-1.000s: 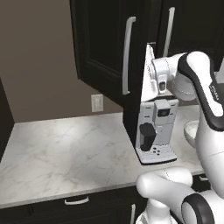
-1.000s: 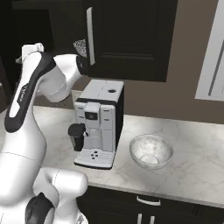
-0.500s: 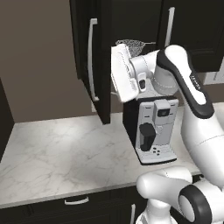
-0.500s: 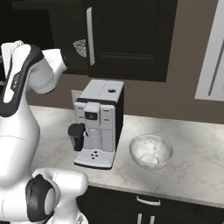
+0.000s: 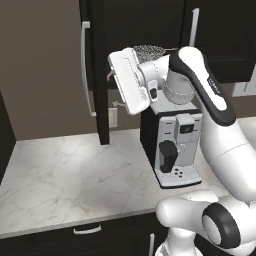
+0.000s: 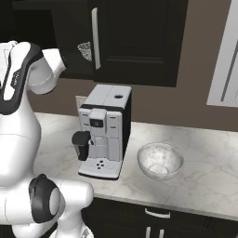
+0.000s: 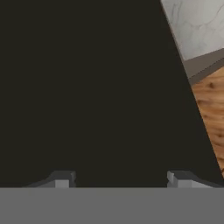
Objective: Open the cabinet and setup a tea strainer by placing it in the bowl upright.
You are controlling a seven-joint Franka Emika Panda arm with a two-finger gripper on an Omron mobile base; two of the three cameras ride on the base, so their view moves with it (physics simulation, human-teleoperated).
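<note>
The cabinet (image 5: 145, 22) has its left door (image 5: 99, 75) swung wide open, silver bar handle (image 5: 85, 67) facing left. Inside, on the shelf, sits the silver mesh tea strainer (image 5: 150, 50), also visible in the dark opening as the strainer (image 6: 85, 50). My gripper (image 5: 111, 75) is raised beside the open door's inner face, just left of the strainer. In the hand view the gripper (image 7: 120, 180) is open, its fingertips (image 7: 63, 179) wide apart against the black door panel with nothing between them. The marbled bowl (image 6: 160, 160) stands on the counter right of the coffee machine.
A white-and-black coffee machine (image 5: 175, 145) stands on the marble counter (image 5: 65, 180) under the cabinet, directly below my arm. The neighbouring cabinet door (image 6: 135, 39) is closed. A wall outlet (image 5: 113, 116) sits behind the open door. Black drawers (image 6: 158, 218) run below the counter.
The cabinet door has swung further open to the left, and my hand has travelled left with it. The strainer in the cabinet has come into sight behind the hand.
</note>
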